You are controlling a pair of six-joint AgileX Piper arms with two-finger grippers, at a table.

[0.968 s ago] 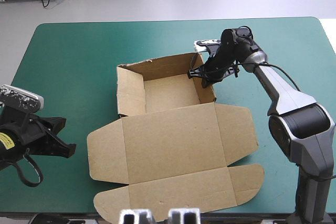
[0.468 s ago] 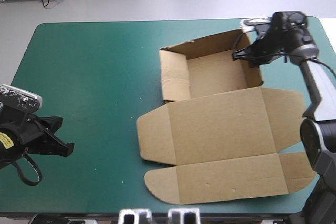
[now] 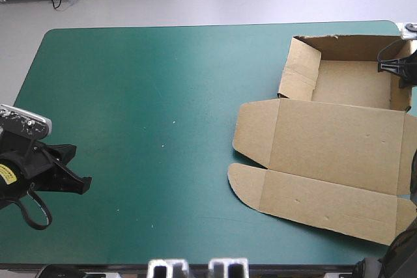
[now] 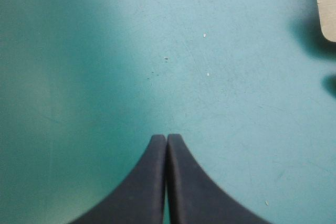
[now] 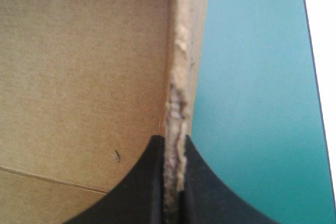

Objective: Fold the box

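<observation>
At the table's near left corner, the left gripper (image 3: 75,170) hangs over the teal-green cover (image 3: 163,96). Its black fingers (image 4: 152,182) are pressed together into one point, holding nothing. A few pale specks (image 4: 205,35) dot the cover ahead of it. Bare cover lies between it and the box (image 3: 332,161), which sits at the table's right side. The tray (image 3: 352,84), walls raised and open upward, lies by the far right corner. The lid (image 3: 339,136) lies flat toward the near edge, with rounded flaps on its left. The box's long axis runs far to near, slightly skewed. The right gripper (image 3: 393,67) pinches the tray's right wall (image 5: 177,77), its fingers nearly closed on the board.
</observation>
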